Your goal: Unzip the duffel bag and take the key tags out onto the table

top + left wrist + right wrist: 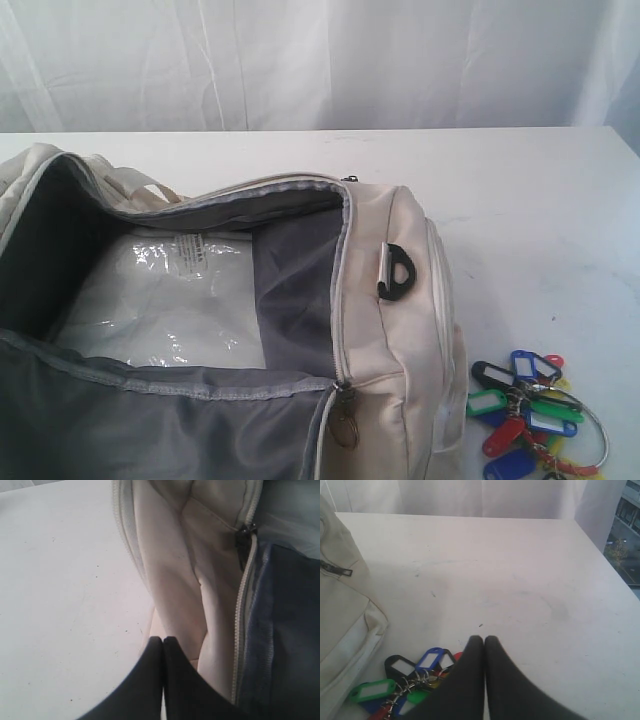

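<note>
On the table (520,190), the bag (400,300) lies unzipped and gaping, grey lining exposed. Tags (545,412) rest on the tabletop just beside its end. Left gripper (163,640) almost closed, beside the bag; right gripper (484,640) closed, empty, near the tags.

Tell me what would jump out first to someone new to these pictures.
The big cream duffel bag fills the left of the exterior view, unzipped wide, with grey lining and a clear plastic packet inside. Right of it, the bright key tags lie bunched on the white table.
</note>
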